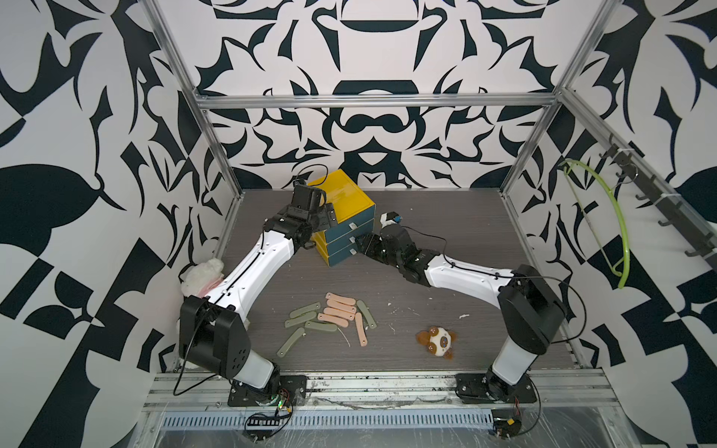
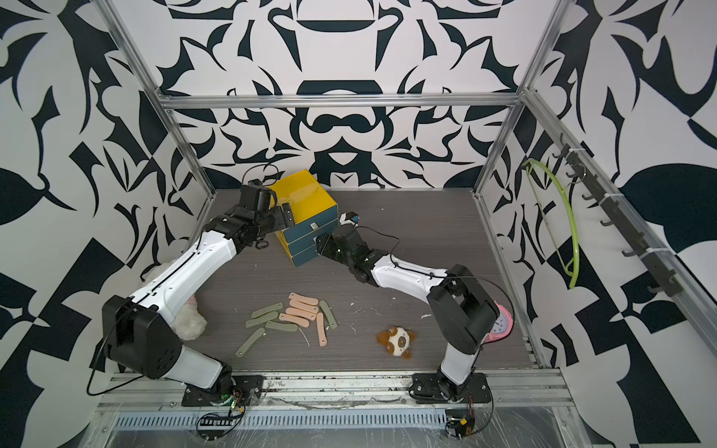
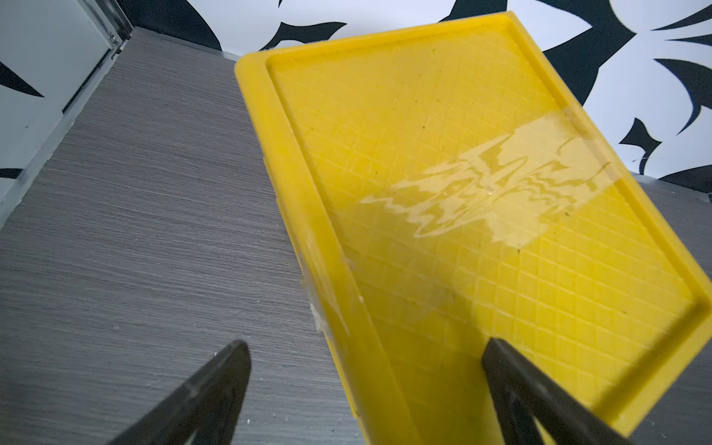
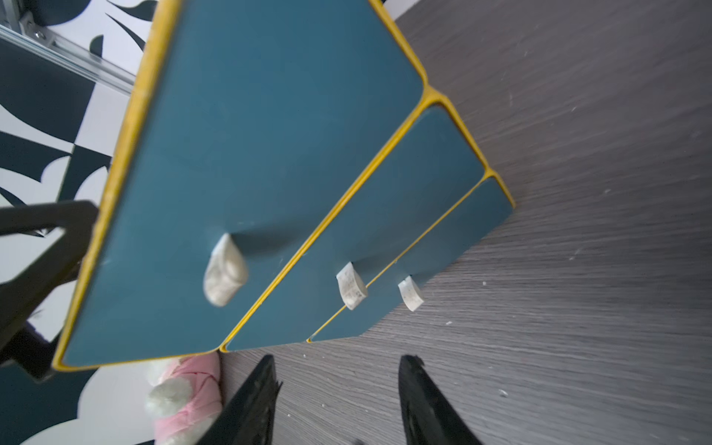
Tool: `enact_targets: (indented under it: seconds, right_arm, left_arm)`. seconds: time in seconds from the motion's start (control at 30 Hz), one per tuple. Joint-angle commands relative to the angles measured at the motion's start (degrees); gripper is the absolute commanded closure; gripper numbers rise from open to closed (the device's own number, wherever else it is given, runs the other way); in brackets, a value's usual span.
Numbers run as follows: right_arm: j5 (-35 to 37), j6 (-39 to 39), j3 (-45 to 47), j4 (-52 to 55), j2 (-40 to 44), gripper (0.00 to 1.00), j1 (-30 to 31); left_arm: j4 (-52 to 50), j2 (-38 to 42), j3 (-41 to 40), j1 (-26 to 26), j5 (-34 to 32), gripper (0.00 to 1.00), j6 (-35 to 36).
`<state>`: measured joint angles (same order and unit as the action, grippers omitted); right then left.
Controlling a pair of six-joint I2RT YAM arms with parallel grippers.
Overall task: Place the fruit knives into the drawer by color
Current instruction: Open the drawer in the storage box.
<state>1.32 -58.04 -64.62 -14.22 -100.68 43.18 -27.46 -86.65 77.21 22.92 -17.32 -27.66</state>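
Though poised right at the front of the drawer cabinet [image 1: 345,194], pinches nothing: right claw [image 4: 339,360] half spread and empty, close to the pull tabs [image 4: 350,285], none of them between its tips. Left claw [image 3: 366,343] spread wide, astride the left rim of the yellow top, one finger [image 3: 512,381] over the top and the other over the worktop [image 3: 135,231]; cannot tell whether touching. Cabinet set askew toward the back edge of the worktop, left of its middle, all three drawers shut. Fruit knives [image 1: 333,314] loose in a heap near the front edge, well apart from the cabinet: pink ones [image 1: 341,306] bunched, green ones [image 1: 302,313] fanned beside them, some overlapping. Could easily miss or slip off so small a tab, slanted as it is to the claw. Could drag or tip the whole light cabinet rather than slide a drawer out, unless pressed down from above by the left claw. Could also open a drawer meant for another colour. Later, might lift two overlapping knives at once. Hidden: drawer insides, so no telling what lies there; no teal knives anywhere in view. Pink clock [image 2: 504,327] at the right edge mostly behind the right arm, white plush [image 1: 201,275] at the left edge half behind the left arm; brown plush toy [image 1: 436,341] in plain sight toward the front edge, right of the middle.
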Motion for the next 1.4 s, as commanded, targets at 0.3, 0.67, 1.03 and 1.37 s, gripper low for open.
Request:
enact_targets:
  seconds: [0.3, 0.67, 1.03, 1.37]
  right_arm:
    - [-2.8, -7.2, -2.2, -13.7, -6.4, 0.47, -1.3]
    - [-3.5, -10.2, -3.8, -17.8, -10.1, 0.62, -1.5]
    - [-2.4, -9.5, -2.7, -18.8, -9.8, 1.0, -1.7]
    - [-4.3, -9.6, 8.6, -20.3, -1.7, 1.0, 0.4]
  left_arm:
    - [-2.9, 0.3, -2.0, 0.1, 2.2, 0.01, 0.2]
    - [-3.3, 0.1, -1.7, 0.1, 2.5, 0.01, 0.3]
    - [-3.4, -0.2, -1.7, 0.1, 2.5, 0.01, 0.3]
    - [-2.5, -1.4, -1.5, 0.1, 3.2, 0.01, -0.3]
